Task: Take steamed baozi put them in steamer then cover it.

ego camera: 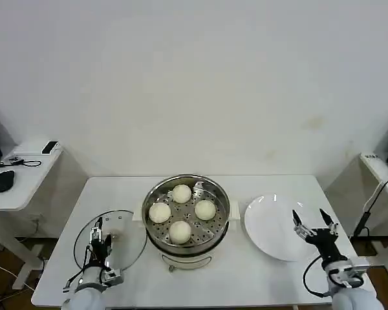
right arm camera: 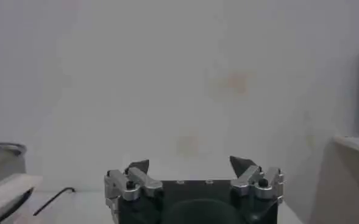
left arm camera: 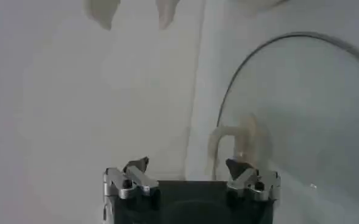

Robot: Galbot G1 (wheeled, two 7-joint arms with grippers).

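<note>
Baozi (ego camera: pixel 181 213), four of them, sit inside the steamer (ego camera: pixel 187 218) at the middle of the white table (ego camera: pixel 284 271) in the head view, resting on its perforated floor. The cover (ego camera: pixel 116 237) lies flat on the table just left of the steamer, and the left gripper (ego camera: pixel 98 243) hovers over its near-left part with jaws parted and nothing between them. A white plate (ego camera: pixel 275 226) lies right of the steamer, and the right gripper (ego camera: pixel 314 226) hangs over its near-right edge, jaws spread wide and holding nothing. From the left wrist view, the left gripper (left arm camera: pixel 188 167) has its two fingertips apart, with the cover's (left arm camera: pixel 301 122) metal rim and pale handle just beyond them. From the right wrist view, the right gripper (right arm camera: pixel 191 165) is also open, with the steamer (right arm camera: pixel 2 159) at the frame's edge.
</note>
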